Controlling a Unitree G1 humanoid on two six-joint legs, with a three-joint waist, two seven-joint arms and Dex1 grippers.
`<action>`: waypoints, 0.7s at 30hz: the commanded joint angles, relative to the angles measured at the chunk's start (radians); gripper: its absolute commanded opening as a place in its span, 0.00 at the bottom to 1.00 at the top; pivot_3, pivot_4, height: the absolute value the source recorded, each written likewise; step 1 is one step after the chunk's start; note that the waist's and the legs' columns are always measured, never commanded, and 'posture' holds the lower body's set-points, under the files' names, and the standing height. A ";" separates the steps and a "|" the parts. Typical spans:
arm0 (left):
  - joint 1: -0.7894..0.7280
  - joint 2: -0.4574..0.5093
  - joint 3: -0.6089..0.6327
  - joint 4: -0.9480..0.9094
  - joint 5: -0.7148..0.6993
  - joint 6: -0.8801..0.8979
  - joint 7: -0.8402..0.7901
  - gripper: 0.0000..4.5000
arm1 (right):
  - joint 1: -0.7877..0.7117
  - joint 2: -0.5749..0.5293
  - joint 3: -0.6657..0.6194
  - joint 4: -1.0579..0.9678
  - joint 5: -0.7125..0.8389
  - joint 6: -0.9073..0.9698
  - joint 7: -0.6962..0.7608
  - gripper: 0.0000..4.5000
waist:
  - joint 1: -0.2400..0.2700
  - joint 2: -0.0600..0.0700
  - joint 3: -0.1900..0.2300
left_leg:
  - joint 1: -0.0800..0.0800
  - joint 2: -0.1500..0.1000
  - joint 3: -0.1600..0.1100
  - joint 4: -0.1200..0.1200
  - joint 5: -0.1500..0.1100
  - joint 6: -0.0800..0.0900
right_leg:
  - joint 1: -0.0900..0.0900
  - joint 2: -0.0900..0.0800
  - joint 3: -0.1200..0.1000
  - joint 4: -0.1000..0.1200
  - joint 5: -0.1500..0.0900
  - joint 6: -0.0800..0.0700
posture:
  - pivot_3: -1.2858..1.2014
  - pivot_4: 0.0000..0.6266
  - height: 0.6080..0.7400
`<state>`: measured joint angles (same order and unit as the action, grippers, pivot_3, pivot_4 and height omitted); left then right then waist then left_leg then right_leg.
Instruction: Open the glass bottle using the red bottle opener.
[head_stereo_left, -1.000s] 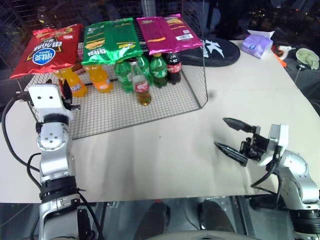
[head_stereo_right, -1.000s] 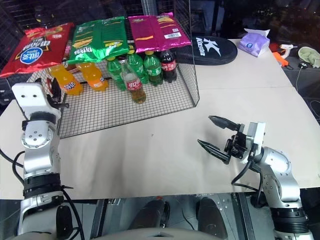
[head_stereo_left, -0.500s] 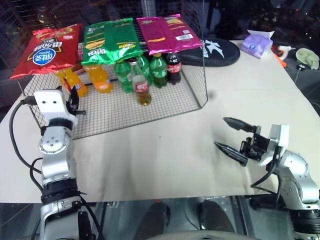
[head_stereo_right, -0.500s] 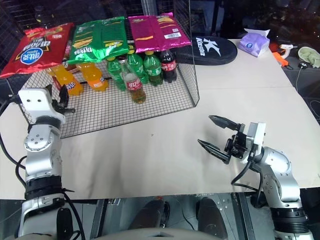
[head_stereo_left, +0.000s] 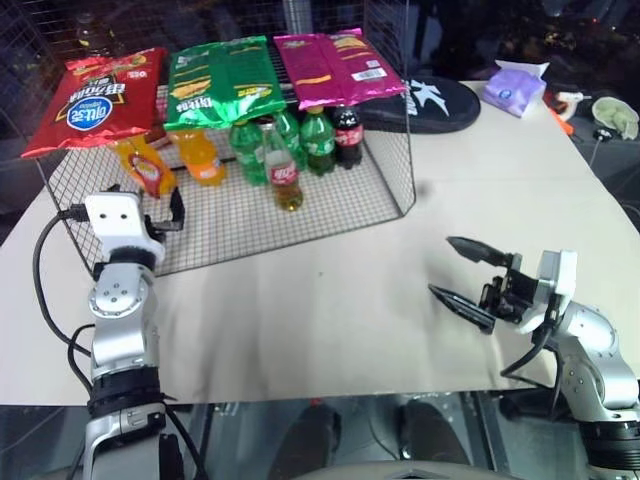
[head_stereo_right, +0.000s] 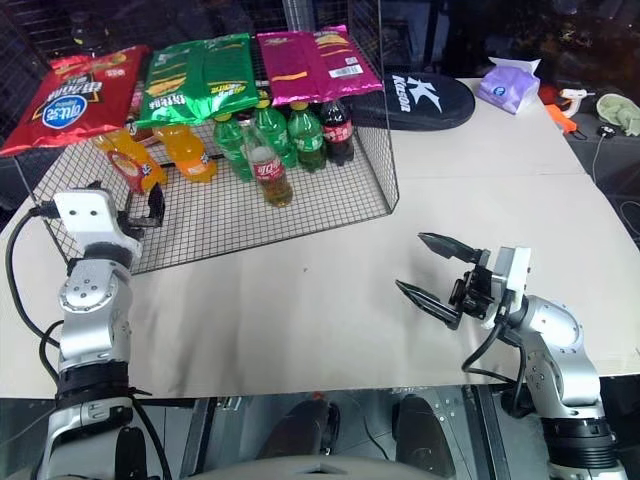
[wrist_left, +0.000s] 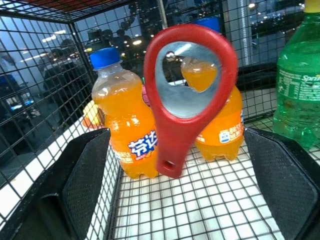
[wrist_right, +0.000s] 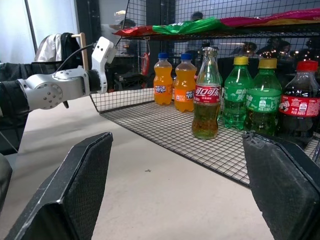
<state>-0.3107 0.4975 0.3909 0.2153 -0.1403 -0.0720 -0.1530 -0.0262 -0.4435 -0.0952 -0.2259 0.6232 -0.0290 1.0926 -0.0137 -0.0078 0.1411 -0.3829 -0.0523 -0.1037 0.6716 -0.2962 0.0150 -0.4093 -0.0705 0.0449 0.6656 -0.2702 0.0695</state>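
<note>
The red bottle opener (wrist_left: 187, 95) stands ring-end up just ahead of my left gripper (head_stereo_left: 160, 203). The gripper is open, and neither finger touches the opener. The opener sits in front of two orange soda bottles (wrist_left: 125, 135) at the left end of the wire rack; I cannot tell what it rests on. From the head it shows as a red shape (head_stereo_left: 149, 172) against an orange bottle. The glass bottle (head_stereo_left: 286, 172), with its red label and amber liquid, stands upright in the rack's middle (wrist_right: 206, 100). My right gripper (head_stereo_left: 442, 267) hovers open and empty over the table at the right.
The wire rack (head_stereo_left: 390, 190) carries snack bags (head_stereo_left: 215, 80) on its top. Green bottles (head_stereo_left: 318, 140) and a dark cola bottle (head_stereo_left: 347, 135) stand behind the glass bottle. A black pouch (head_stereo_left: 430, 105) and a purple tissue pack (head_stereo_left: 515, 88) lie at the far right.
My left gripper's fingers have spread wide and the red opener now stands free of them. The left hand has sunk a little. The right arm has not moved.
</note>
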 joint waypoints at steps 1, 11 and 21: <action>-0.057 0.031 0.015 0.022 -0.002 -0.010 0.007 0.98 | -0.003 0.004 -0.001 -0.037 0.003 -0.012 -0.007 0.93 | 0.000 0.000 0.000 | 0.000 0.000 0.000 0.000 0.000 0.000 | 0.000 0.000 0.000 0.000 0.000 0.000 | 0.52 0.24 1.00; -0.172 0.031 -0.021 0.165 -0.005 -0.021 -0.036 0.98 | -0.004 0.005 0.003 -0.049 -0.003 -0.011 -0.025 0.93 | -0.001 0.000 0.000 | 0.000 -0.001 0.000 0.001 0.000 0.000 | 0.000 0.000 0.000 0.001 0.000 0.000 | 0.52 0.24 1.00; -0.222 0.017 -0.041 0.221 -0.015 -0.031 -0.054 0.31 | 0.016 0.011 0.010 -0.068 -0.014 -0.018 -0.047 0.93 | -0.001 0.000 0.000 | 0.000 -0.001 0.000 0.001 0.000 0.000 | 0.000 0.000 0.000 0.001 0.000 0.000 | 0.52 0.24 1.00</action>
<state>-0.5141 0.5109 0.3481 0.4526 -0.1445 -0.0771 -0.2023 -0.0160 -0.4382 -0.0836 -0.2497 0.6033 -0.0285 1.0524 -0.0146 -0.0079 0.1410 -0.3830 -0.0529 -0.1038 0.6726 -0.2961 0.0150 -0.4094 -0.0704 0.0446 0.6668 -0.2703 0.0695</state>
